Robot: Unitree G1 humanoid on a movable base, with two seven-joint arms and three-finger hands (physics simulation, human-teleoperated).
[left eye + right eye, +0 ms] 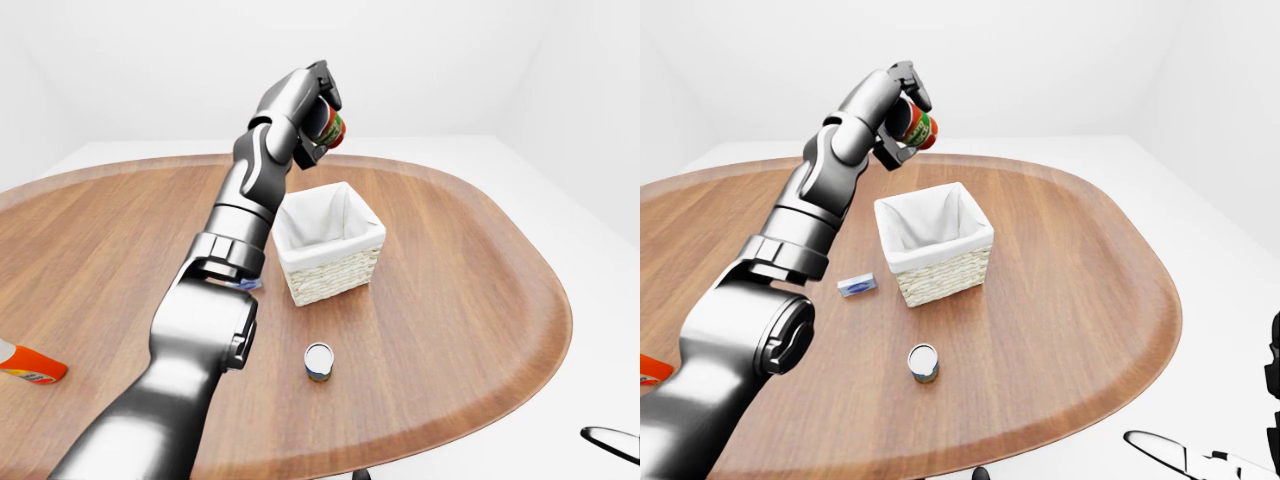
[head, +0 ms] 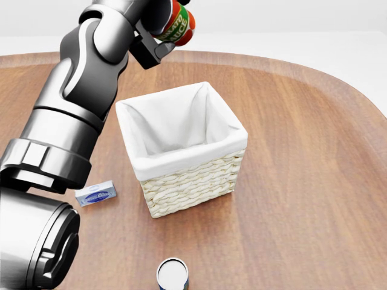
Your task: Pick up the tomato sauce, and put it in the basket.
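My left hand is shut on the tomato sauce, a red can with a green label. It holds the can tilted in the air, above the table just past the top edge of the basket in the head view. The basket is square, woven wicker with a white cloth lining, open and empty, standing on the oval wooden table. A dark shape at the bottom right of the right-eye view looks like part of my right arm; its fingers do not show.
A small can with a white lid stands below the basket. A small blue-and-white box lies left of the basket. An orange-and-white bottle lies at the left edge. The table's rim curves round on the right.
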